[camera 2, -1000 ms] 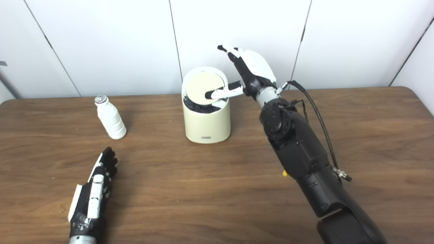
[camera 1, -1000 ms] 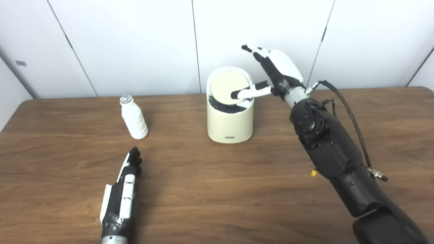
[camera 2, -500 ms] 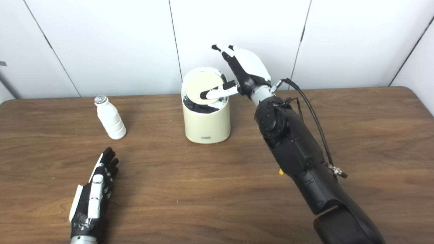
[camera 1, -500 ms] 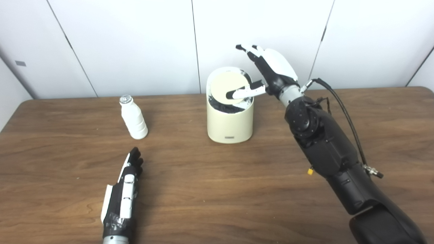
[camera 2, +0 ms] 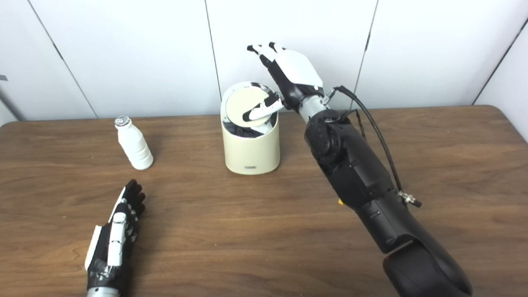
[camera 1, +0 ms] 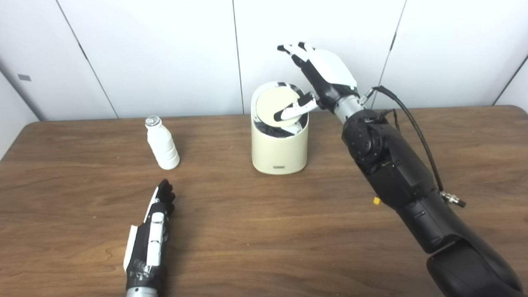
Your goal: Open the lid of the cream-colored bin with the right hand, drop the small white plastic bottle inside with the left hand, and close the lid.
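At the bin point(camera 1: 280, 144) rim, right hand point(camera 1: 319, 78) spread, thumb on closed lid point(camera 1: 277, 106). Bottle point(camera 1: 162, 142) upright at 12 o'clock from flat, empty left hand point(camera 1: 149, 235) (nearer one).

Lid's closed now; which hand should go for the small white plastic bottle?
Left hand: it is held open near the small white plastic bottle. The right hand is busy at the cream-coloured bin's lid.

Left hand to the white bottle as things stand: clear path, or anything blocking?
Probably yes. The left hand is held flat and open above the table, with only bare wood between its fingertips and the upright white bottle just beyond. The bin and right hand are off to the side.
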You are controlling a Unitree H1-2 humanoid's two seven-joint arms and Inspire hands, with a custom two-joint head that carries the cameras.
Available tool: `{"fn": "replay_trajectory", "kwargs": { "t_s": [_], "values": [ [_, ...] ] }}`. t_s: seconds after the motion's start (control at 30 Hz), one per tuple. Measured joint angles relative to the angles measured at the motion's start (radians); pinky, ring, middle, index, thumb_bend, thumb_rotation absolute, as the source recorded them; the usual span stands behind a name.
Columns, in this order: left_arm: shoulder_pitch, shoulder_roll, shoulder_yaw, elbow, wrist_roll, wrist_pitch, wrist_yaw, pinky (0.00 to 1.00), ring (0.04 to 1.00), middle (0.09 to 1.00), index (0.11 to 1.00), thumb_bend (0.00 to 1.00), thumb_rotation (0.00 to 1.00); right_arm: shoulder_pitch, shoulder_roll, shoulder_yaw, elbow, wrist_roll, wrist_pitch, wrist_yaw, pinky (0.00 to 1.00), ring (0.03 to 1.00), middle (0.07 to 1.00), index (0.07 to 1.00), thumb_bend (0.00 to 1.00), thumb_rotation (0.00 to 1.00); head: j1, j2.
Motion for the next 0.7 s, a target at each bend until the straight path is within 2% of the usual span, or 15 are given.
{"fn": "replay_trajectory", "kwargs": {
  "t_s": [0.13,0.17,0.23,0.3,0.37,0.47,0.6,0.7],
  "values": [
    [0.000,0.000,-0.001,0.000,-0.001,0.000,0.007,1.00,0.974,0.979,0.986,0.36,0.96,0.022,0.002,-0.033,-0.006,0.037,-0.008,-0.001,0.97,0.972,0.928,0.917,0.90,0.36,0.003,-0.002],
    [0.000,0.000,-0.002,0.000,-0.001,0.000,0.009,1.00,0.977,0.979,0.986,0.35,0.95,0.032,0.005,-0.052,-0.016,0.053,-0.009,0.000,0.93,0.955,0.925,0.912,0.88,0.34,0.003,-0.002],
    [0.000,0.000,-0.003,0.000,0.000,-0.002,0.011,1.00,0.982,0.982,0.988,0.35,0.95,0.054,0.012,-0.092,-0.037,0.085,0.002,0.001,0.92,0.940,0.925,0.911,0.86,0.34,0.003,-0.002],
    [0.001,0.000,-0.004,0.000,0.000,-0.003,0.012,1.00,0.980,0.980,0.985,0.36,0.93,0.081,0.013,-0.129,-0.094,0.109,0.040,0.007,0.90,0.921,0.922,0.910,0.85,0.35,0.003,0.000],
    [0.002,-0.001,-0.004,0.000,0.000,-0.005,0.012,1.00,0.977,0.977,0.984,0.36,0.92,0.104,0.013,-0.166,-0.149,0.140,0.058,0.017,0.83,0.901,0.917,0.909,0.83,0.36,0.003,0.000],
    [0.002,-0.001,-0.004,0.000,-0.001,-0.007,0.012,1.00,0.979,0.976,0.979,0.36,0.91,0.143,0.013,-0.222,-0.233,0.199,0.093,0.038,0.82,0.917,0.930,0.908,0.84,0.42,0.003,-0.002],
    [0.002,-0.001,-0.003,0.001,-0.001,-0.008,0.013,1.00,0.977,0.974,0.980,0.34,0.89,0.210,0.012,-0.262,-0.336,0.243,0.158,0.060,0.82,0.911,0.912,0.892,0.79,0.46,0.008,0.000],
    [0.001,-0.001,-0.001,0.003,0.001,-0.013,0.015,1.00,0.984,0.978,0.976,0.35,0.85,0.305,0.010,-0.279,-0.404,0.274,0.182,0.071,0.82,0.907,0.908,0.891,0.74,0.49,0.011,-0.002]
  ]
}}
